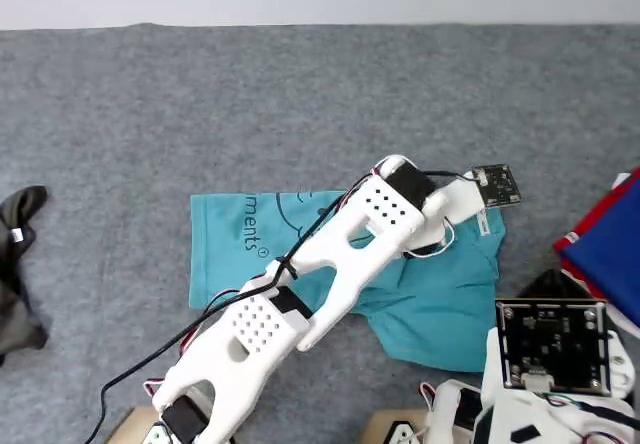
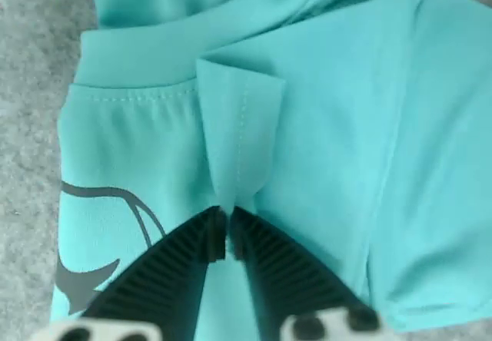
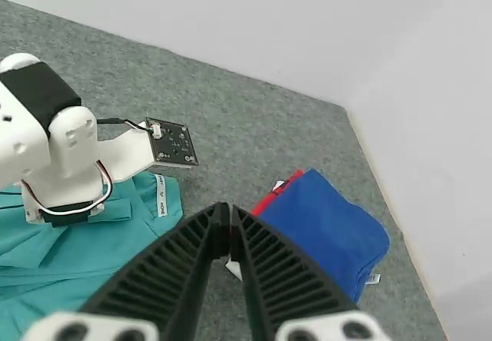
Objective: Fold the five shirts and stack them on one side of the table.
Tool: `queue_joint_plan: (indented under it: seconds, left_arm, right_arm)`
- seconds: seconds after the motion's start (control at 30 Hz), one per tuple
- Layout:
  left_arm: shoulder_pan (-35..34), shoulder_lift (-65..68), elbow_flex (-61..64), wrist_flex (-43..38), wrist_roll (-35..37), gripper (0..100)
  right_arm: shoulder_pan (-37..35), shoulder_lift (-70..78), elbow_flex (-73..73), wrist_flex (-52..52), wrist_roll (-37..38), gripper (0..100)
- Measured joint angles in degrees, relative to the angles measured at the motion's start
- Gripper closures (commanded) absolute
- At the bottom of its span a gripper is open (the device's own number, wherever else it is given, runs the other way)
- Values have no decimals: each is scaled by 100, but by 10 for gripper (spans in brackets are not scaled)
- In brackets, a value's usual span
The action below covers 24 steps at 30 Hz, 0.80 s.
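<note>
A teal shirt with dark print lies partly folded in the middle of the grey table. My left arm stretches across it toward its right side. In the left wrist view my left gripper is shut on a raised fold of the teal shirt, pinching the cloth between its black fingertips. My right arm sits drawn back at the table's near right corner. My right gripper is shut with nothing in it, held above the table between the teal shirt and the blue shirt.
A blue shirt lies folded on a red one at the right edge. A dark shirt lies crumpled at the left edge. The grey felt behind the teal shirt is bare up to the white wall.
</note>
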Motion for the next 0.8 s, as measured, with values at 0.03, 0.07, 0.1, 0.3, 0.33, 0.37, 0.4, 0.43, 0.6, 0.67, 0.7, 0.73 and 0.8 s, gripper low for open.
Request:
queue_joint_plan:
  seconds: [0.03,0.07,0.1,0.3,0.33,0.37,0.4,0.43,0.6,0.67,0.7,0.73,0.8]
  left_arm:
    - [9,0,0,0,0,818]
    - [18,0,0,0,-9,805]
    - [18,0,0,9,-18,804]
    - [0,0,-264,255,-18,805]
    - [-35,0,-387,299,-18,805]
    - [-88,0,-501,343,-18,805]
    - [-141,0,-615,387,-18,805]
    - [-176,0,-738,440,-18,805]
    - [-88,-9,-1125,721,-18,805]
    - [79,-9,-1125,738,9,805]
    - [193,-9,-1108,747,70,805]
    - [290,-9,-1064,747,105,805]
    - [466,-9,-905,747,167,805]
  right_arm:
    - [0,0,0,0,0,987]
    - [0,0,0,0,0,987]
    - [0,0,0,0,0,987]
    - [0,0,0,0,0,987]
    - [0,0,0,0,0,987]
    - [0,0,0,0,0,987]
    - [0,-26,0,0,0,987]
    - [0,-44,0,0,0,987]
    - [0,-53,0,0,0,988]
    - [0,-53,0,0,0,988]
    - [0,-53,0,0,0,988]
    - [0,-53,0,0,0,988]
    - [0,-53,0,0,0,988]
